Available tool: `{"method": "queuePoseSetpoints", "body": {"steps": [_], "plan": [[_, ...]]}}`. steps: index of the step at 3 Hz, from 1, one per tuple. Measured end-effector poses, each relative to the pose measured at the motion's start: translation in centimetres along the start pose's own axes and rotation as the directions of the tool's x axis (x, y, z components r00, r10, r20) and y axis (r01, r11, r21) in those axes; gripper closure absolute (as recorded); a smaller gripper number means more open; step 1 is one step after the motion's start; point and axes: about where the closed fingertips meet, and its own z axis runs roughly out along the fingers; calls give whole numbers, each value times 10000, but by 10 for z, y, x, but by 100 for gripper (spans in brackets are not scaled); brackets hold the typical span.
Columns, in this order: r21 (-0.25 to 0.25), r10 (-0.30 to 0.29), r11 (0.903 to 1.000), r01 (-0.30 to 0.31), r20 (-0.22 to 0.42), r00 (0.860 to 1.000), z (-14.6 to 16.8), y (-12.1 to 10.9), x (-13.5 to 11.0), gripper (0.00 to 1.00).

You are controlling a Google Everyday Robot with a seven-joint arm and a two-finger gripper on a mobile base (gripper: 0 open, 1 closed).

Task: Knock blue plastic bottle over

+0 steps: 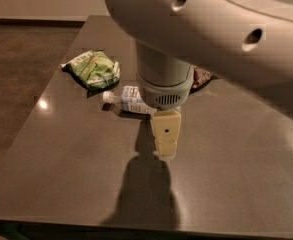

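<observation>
The blue plastic bottle (130, 99) lies on its side on the dark table (76, 154), its white cap pointing left and its white-and-blue label showing. Its right end is hidden behind my arm. My gripper (166, 145), seen as one yellowish finger stack below the grey wrist, hangs just right of and in front of the bottle, above the table. Its dark shadow falls on the table in front of it.
A green snack bag (93, 69) lies behind and to the left of the bottle. A brown chip bag (202, 77) peeks out behind my arm on the right. My large grey arm fills the upper right. The table's left and front edges drop to a brown floor.
</observation>
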Motion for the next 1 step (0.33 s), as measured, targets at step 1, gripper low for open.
{"method": "queuePoseSetpoints", "body": {"steps": [1], "plan": [[2,0,10000,0,0,10000,0,0,0,0]]}}
